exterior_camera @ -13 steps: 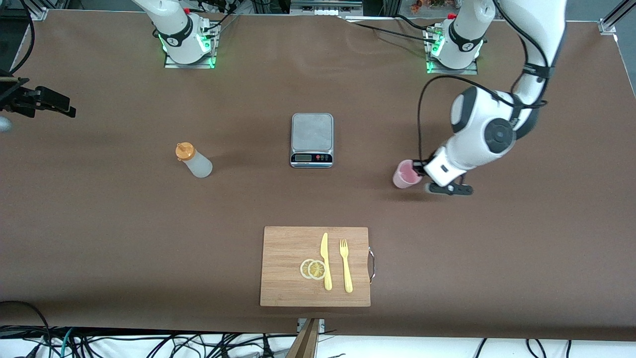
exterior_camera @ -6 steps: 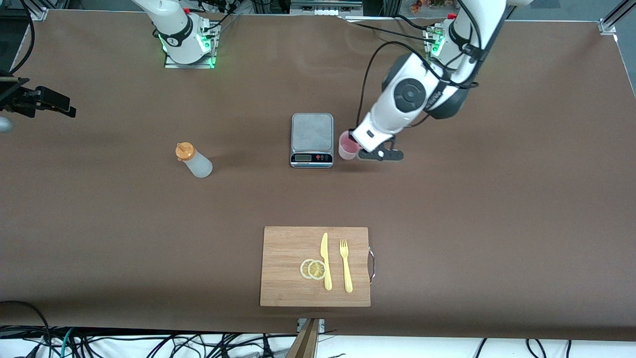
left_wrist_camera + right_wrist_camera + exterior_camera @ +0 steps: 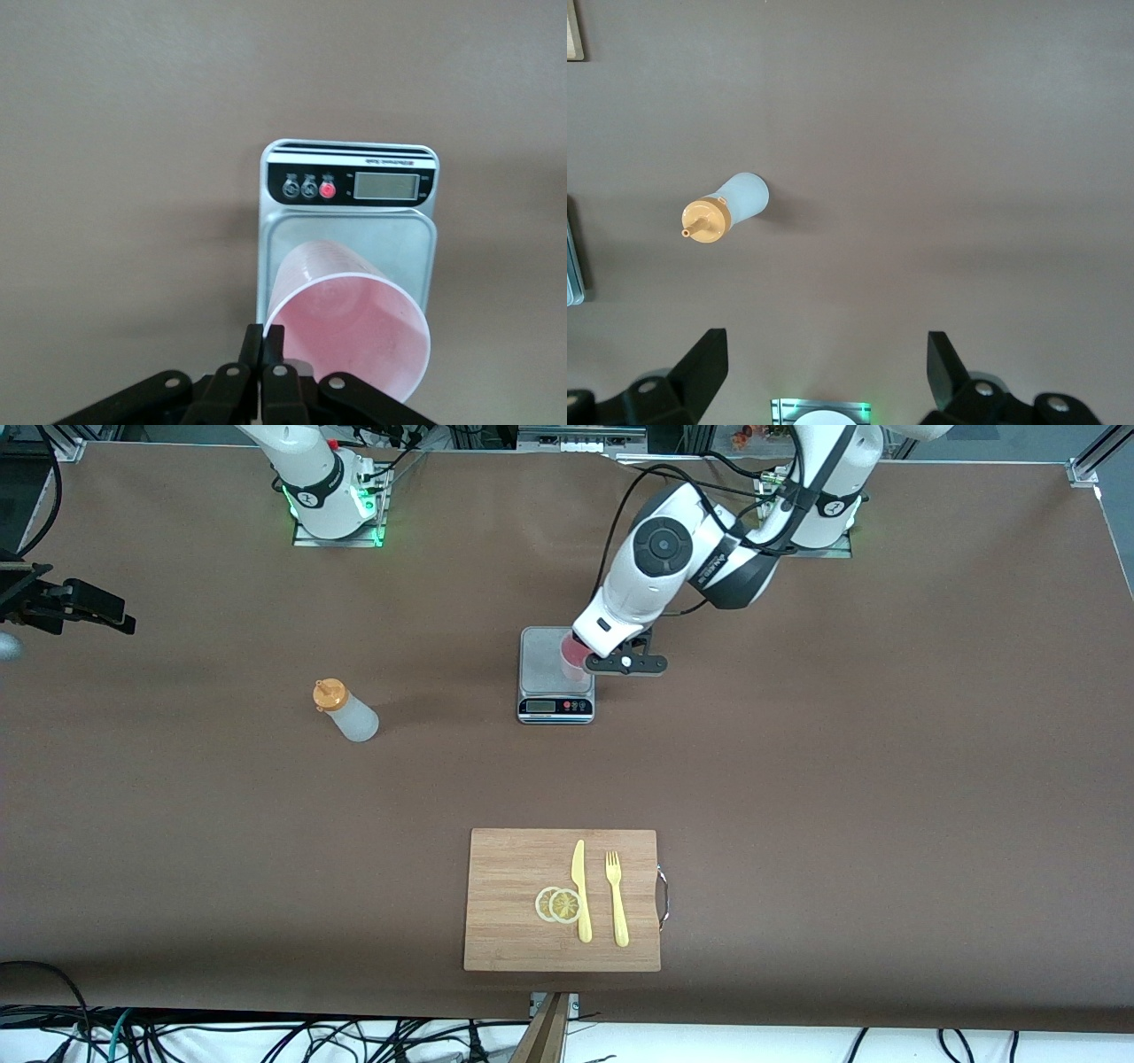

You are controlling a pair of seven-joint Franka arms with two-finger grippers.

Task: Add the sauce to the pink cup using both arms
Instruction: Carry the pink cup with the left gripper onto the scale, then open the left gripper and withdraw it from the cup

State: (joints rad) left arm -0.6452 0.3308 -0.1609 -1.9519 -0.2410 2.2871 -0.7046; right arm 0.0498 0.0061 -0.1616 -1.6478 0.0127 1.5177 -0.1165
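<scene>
The right gripper (image 3: 824, 363) hangs high over the table (image 3: 886, 779) toward the right arm's end, fingers (image 3: 704, 359) spread wide and holding nothing; that arm waits. Directly below it, standing upright on the table, is the sauce bottle (image 3: 347, 710), its orange nozzle cap (image 3: 704, 220) pointing up at the wrist camera. Toward the left arm's end from the bottle sits a kitchen scale (image 3: 556, 674), its display facing the front camera. The left gripper (image 3: 266, 372) is over the scale's platform, fingers pressed together on the rim of the pink cup (image 3: 350, 332), which hangs just above the platform. Nearer the front camera lies a wooden cutting board (image 3: 514, 921) with lemon slices (image 3: 558, 904), a yellow knife (image 3: 580, 890) and fork (image 3: 617, 898).
</scene>
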